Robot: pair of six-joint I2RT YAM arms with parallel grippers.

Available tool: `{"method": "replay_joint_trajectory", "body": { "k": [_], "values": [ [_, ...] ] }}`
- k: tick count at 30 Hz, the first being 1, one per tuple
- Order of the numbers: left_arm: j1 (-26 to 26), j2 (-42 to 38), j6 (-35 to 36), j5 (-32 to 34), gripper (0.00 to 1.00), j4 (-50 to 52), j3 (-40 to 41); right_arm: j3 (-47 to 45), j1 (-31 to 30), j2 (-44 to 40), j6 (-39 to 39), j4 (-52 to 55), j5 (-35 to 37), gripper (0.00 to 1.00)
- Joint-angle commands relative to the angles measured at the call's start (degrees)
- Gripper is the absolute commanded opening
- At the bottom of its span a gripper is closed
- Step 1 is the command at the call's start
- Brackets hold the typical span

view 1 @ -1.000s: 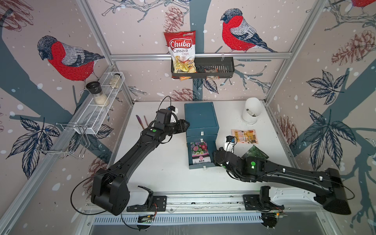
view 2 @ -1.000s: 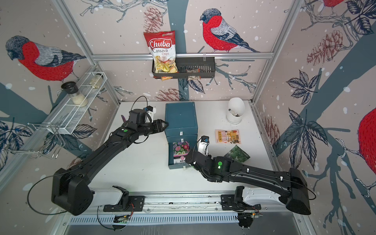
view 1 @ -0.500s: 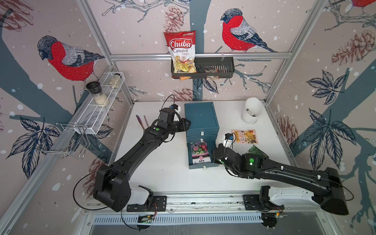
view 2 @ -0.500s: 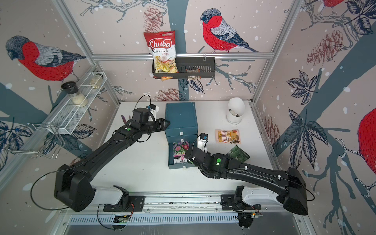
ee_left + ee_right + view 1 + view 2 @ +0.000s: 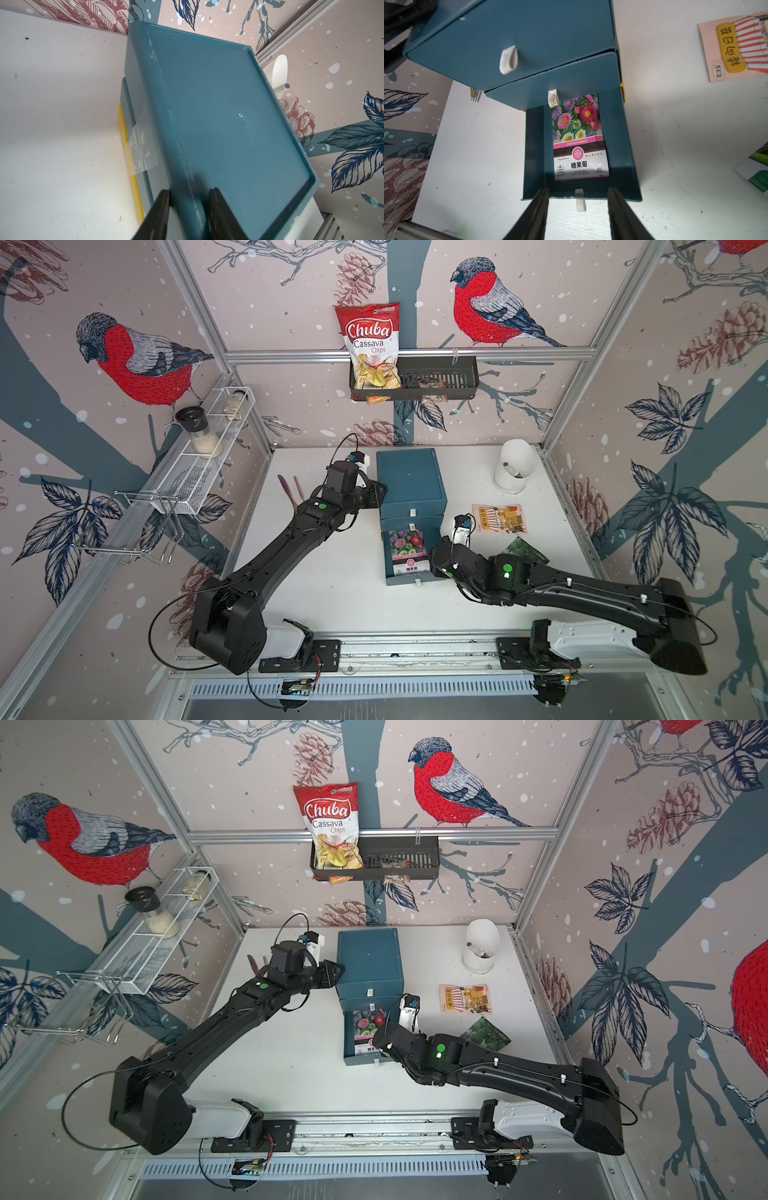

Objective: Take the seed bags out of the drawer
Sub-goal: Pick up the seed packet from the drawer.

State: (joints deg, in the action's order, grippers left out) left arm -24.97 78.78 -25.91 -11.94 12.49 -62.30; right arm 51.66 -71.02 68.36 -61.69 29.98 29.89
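Hovering just over the front lip of the pulled-out bottom drawer (image 5: 620, 145), the right gripper (image 5: 578, 192) has its claw partly open. The drawer's white pull shows between the fingers, and the claw is apparently lined up to reach in. The flower seed bag (image 5: 579, 137) lies flat inside the drawer, face up, the only one there. Beyond it, on the table (image 5: 332, 572) to the drawer's right, the striped seed bag (image 5: 498, 519) and the green seed bag (image 5: 524, 551) lie apart, likely already taken out. Farthest back, the left gripper (image 5: 189, 204) pinches the cabinet (image 5: 228, 114) by its top edge, probably bracing it against sliding.
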Motion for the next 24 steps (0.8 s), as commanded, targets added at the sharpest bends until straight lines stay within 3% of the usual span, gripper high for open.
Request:
{"method": "replay_joint_trajectory", "body": {
  "k": [1, 15, 22, 24],
  "values": [
    [0.0, 0.7, 2.4, 3.5, 0.32, 10.2, 0.5, 0.5, -0.1, 0.8, 0.0, -0.9, -0.3, 0.51],
    [0.0, -0.5, 1.7, 1.3, 0.29, 8.3, 1.9, 2.2, 2.6, 13.8, 1.2, -4.8, -2.9, 0.49],
    [-0.1, -1.9, -1.5, -3.2, 0.41, 5.4, 4.5, -0.3, 2.4, 16.9, -0.6, -8.9, -5.5, 0.48],
    [-0.1, -2.4, -2.4, -4.2, 0.44, 4.7, 4.8, -1.3, 2.9, 17.5, -1.2, -10.4, -6.7, 0.53]
  ]
}}
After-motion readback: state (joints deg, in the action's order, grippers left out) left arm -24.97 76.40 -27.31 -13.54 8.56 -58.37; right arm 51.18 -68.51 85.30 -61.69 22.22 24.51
